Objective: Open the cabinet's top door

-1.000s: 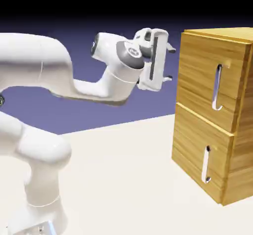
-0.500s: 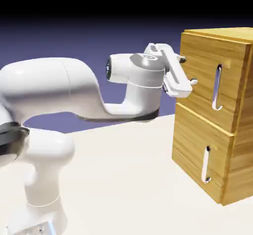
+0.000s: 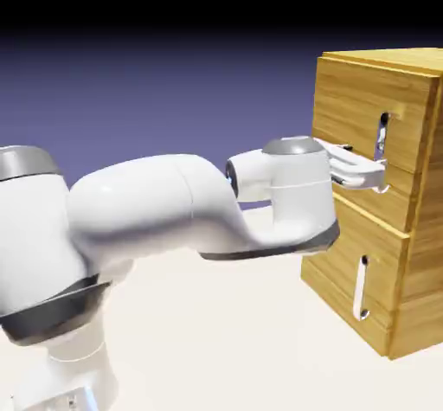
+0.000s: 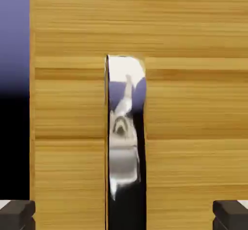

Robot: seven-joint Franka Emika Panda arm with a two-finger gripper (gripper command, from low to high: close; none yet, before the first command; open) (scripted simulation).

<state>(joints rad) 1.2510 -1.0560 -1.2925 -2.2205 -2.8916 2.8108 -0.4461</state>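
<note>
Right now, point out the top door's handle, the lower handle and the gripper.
Top door's handle [image 4: 127,142]: hand view, its bar.
Lower handle [image 3: 360,288]: exterior view, bar's middle.
Gripper [image 4: 124,215]: hand view, between fingertips.

Exterior view: gripper [image 3: 367,167] is hiding upper handle's [image 3: 382,131] lower stretch. Hand view: bottom edge is cropping it between fingertips [image 4: 17,215].

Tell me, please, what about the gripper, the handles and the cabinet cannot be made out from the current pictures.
- Top door's handle: its lower end is cut off by the hand view's bottom edge; in the exterior view, the gripper covers part of it.
- Finger contact with the door: too small to judge in the exterior view.
- Cabinet: its far side is hidden by its own body, and the exterior view's right edge cuts it off.
</note>
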